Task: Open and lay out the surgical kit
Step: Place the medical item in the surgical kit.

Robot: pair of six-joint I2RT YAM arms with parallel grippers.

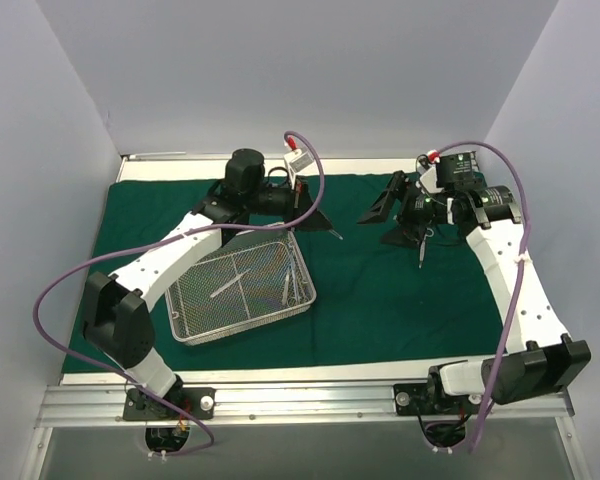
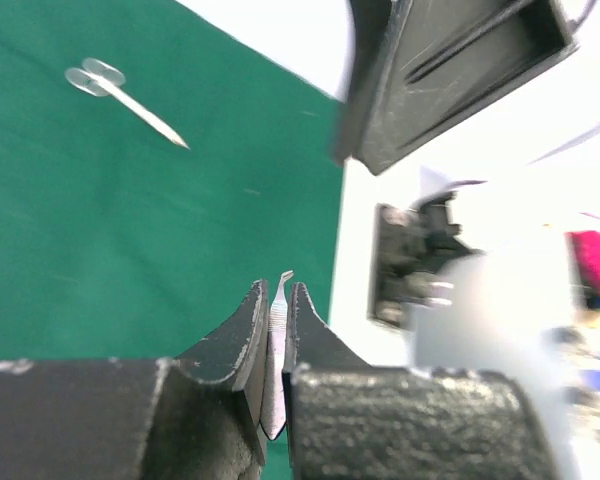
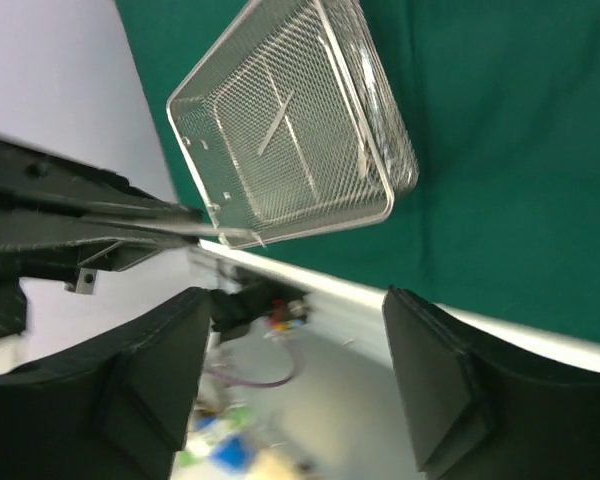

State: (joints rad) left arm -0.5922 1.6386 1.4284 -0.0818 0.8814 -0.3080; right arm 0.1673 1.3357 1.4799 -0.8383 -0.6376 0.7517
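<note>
Left claw (image 2: 278, 296) is clamped on a slim silver tool (image 2: 276, 340), held over the green cloth (image 1: 380, 300) beyond the mesh tray (image 1: 195, 325); the right claw (image 3: 295, 300) gapes empty. I judge I'm mid-layout: next, lower it and release it flat near what looks like scissors (image 2: 120, 95). The left wrist view shows that grip, while the right wrist view shows more tools (image 3: 275, 125) waiting in the tray.

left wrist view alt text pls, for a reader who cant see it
The left gripper pinches a slim silver instrument above the dark green cloth. A ring-handled silver instrument lies on the cloth at upper left; a black part of the right arm is at the upper right.
</note>
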